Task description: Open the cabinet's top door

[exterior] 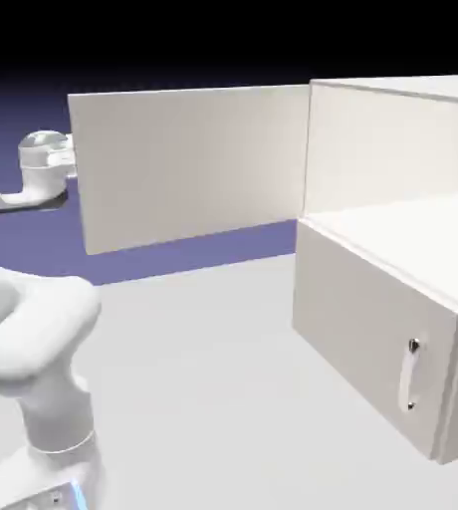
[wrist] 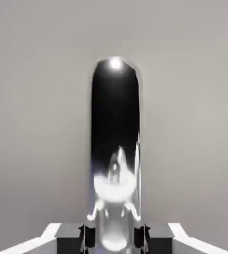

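- Top door point(exterior: 188, 164) swung wide open, hinged at the cabinet point(exterior: 392, 269) top-left front corner, panel stretching away toward the exterior view's left.
- Upper compartment of cabinet exposed, pale inside, nothing visible in it.
- Lower door point(exterior: 367, 334) shut, small upright metal handle point(exterior: 409, 376) near its right edge.
- Arm point(exterior: 34, 339) rising at lower left of exterior view; far link point(exterior: 29, 174) visible just past the open door's free edge, hand itself hidden behind the panel.
- End effector point(wrist: 115, 237) seen only in hand view: closed narrow on the door handle point(wrist: 115, 149), grey fingertips point(wrist: 88, 237) pressed against either side of the shiny bar.
- Handle fills the middle of hand view, running straight up from between the fingertips, rounded top end, bright glint there.
- Flat off-white door face filling the rest of hand view behind the handle.
- Thin strip of dark and blue backdrop at hand view's right edge, past the door's edge.
- Bench point(exterior: 203, 379) grey, cabinet standing on it at right.
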Motion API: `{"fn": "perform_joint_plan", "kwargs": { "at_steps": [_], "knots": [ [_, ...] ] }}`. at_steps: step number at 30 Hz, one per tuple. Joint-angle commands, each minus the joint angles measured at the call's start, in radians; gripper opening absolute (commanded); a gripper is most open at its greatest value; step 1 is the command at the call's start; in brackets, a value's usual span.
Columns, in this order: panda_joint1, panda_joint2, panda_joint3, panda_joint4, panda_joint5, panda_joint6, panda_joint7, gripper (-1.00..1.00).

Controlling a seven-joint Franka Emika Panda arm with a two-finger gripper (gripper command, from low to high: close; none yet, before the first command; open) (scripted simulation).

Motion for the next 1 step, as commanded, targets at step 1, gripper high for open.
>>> {"fn": "perform_joint_plan", "kwargs": {
  "at_steps": [1],
  "knots": [
    [-0.028,-0.007,0.010,0.036,0.002,-0.023,-0.009,-1.00]
  ]
}}
